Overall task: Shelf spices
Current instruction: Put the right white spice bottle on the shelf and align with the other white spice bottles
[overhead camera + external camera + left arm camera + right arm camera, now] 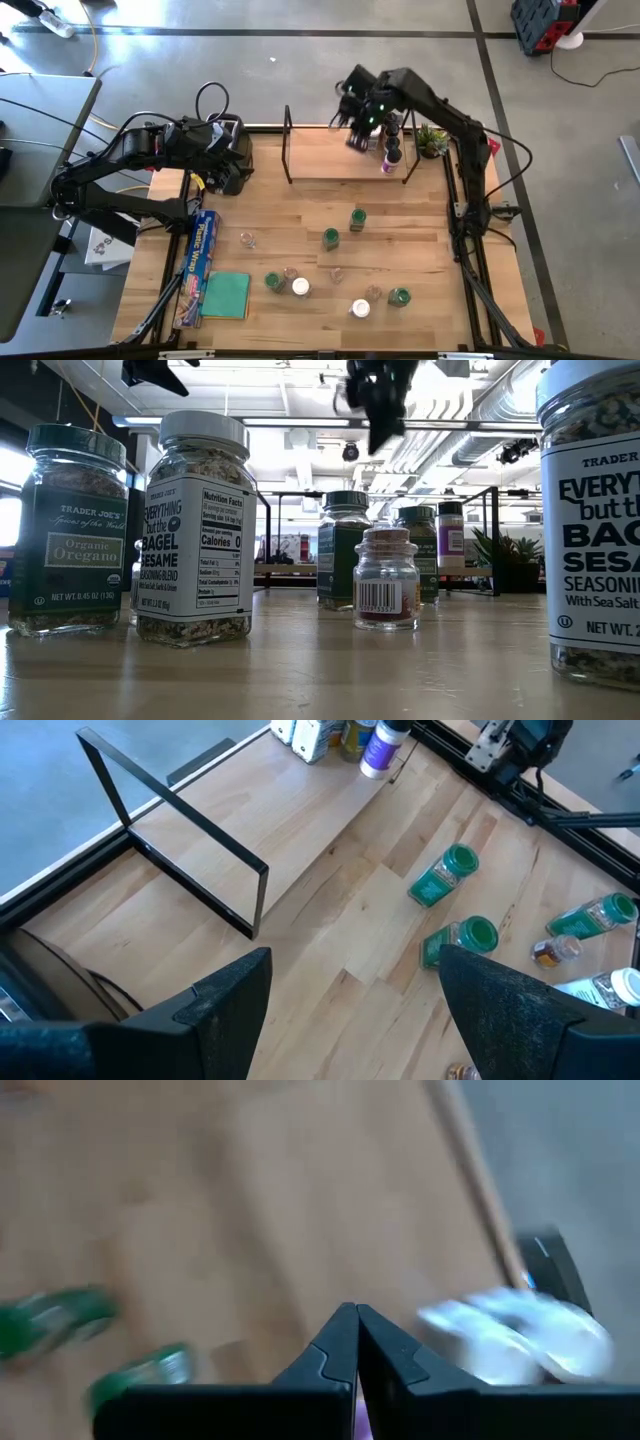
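The shelf (330,158) stands at the table's far side, a light board between thin black end frames (180,840). A few jars (391,152) stand at its right end, one with a purple label (378,750). Several more spice jars lie or stand on the table, with green lids (358,218) (330,238) (440,880), white lids (300,287) (361,308), or of clear glass (247,239). My right gripper (355,137) (357,1312) hangs shut above the shelf, just left of those jars. My left gripper (226,165) (355,960) waits open over the table's far left.
A black-and-silver toaster (238,150) sits under the left arm. A small potted plant (432,140) stands at the far right corner. A long blue box (200,262) and a green pad (227,295) lie along the near left. The shelf's left and middle board is bare.
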`<state>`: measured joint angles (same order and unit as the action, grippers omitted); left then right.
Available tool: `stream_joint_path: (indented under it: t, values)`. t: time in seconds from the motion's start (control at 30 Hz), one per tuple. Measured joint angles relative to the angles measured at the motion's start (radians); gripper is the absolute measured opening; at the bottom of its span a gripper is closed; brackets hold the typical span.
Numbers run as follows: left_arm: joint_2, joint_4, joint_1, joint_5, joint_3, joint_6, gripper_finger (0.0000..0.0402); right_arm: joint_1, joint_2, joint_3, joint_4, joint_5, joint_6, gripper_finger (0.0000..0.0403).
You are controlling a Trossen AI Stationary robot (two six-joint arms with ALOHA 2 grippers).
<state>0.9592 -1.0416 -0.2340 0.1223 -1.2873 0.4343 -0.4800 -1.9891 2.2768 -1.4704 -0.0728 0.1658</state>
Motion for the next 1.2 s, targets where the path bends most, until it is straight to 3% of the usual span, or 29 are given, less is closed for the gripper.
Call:
stream_joint_path:
  t: [0.17, 0.3, 0.5, 0.63, 0.8, 0.97, 1.07, 1.2]
  values:
    - [0.000, 0.000, 0.000, 0.002, 0.000, -0.018, 0.0282, 0.177, 0.049, -0.001, -0.010, -0.080, 0.004, 0.0002]
    - [0.000, 0.000, 0.000, 0.002, 0.000, -0.042, 0.0282, 0.319, 0.065, -0.001, -0.059, -0.145, -0.106, 0.0002]
    - [0.000, 0.000, 0.000, 0.002, 0.000, -0.070, 0.0282, 0.563, 0.070, -0.048, -0.102, -0.147, -0.271, 0.0020]
    - [0.000, 0.000, 0.000, 0.002, 0.000, -0.079, 0.0282, 0.708, 0.074, -0.129, -0.101, -0.162, -0.410, 0.0073]
    - [0.000, 0.000, 0.000, 0.001, 0.000, -0.099, 0.0282, 0.873, 0.074, -0.239, -0.007, -0.196, -0.669, 0.0176]
    - [0.000, 0.000, 0.000, 0.001, 0.000, -0.132, 0.0282, 1.039, 0.075, -0.336, 0.192, -0.081, -0.921, 0.0273]
    - [0.000, 0.000, 0.000, 0.001, 0.000, -0.132, 0.0282, 1.113, 0.075, -0.404, 0.348, -0.010, -1.115, 0.0303]
    - [0.001, 0.000, 0.000, 0.000, 0.000, -0.130, 0.0282, 1.166, 0.075, -0.486, 0.517, 0.083, -1.261, 0.0312]
